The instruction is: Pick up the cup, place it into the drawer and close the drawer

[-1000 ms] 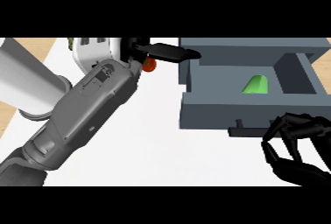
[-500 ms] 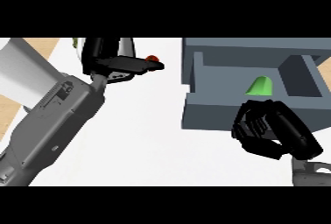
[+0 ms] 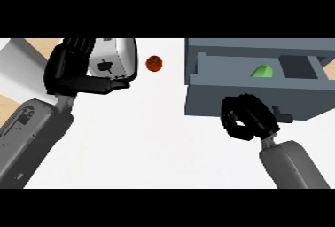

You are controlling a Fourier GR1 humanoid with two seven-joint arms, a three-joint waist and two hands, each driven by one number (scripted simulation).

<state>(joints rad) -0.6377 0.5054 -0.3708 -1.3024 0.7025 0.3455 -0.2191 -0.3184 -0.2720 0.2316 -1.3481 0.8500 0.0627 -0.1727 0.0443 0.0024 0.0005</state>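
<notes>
The green cup (image 3: pixel 263 71) sits inside the open grey drawer (image 3: pixel 229 97) at the upper right. My right hand (image 3: pixel 245 118) is in front of the drawer's front panel, fingers curled with nothing in them, just left of the small black handle (image 3: pixel 282 113). At the upper left my left hand (image 3: pixel 73 71) is open, fingers straight and thumb out, lying over a white and silver toaster (image 3: pixel 116 56).
A red tomato (image 3: pixel 153 63) lies on the white counter (image 3: pixel 144 146) between the toaster and the drawer. A wooden strip (image 3: pixel 9 103) shows along the left edge.
My right hand has moved up and left to the drawer's front panel. My left hand has drawn back to the left, away from the tomato. The cup stays in the drawer.
</notes>
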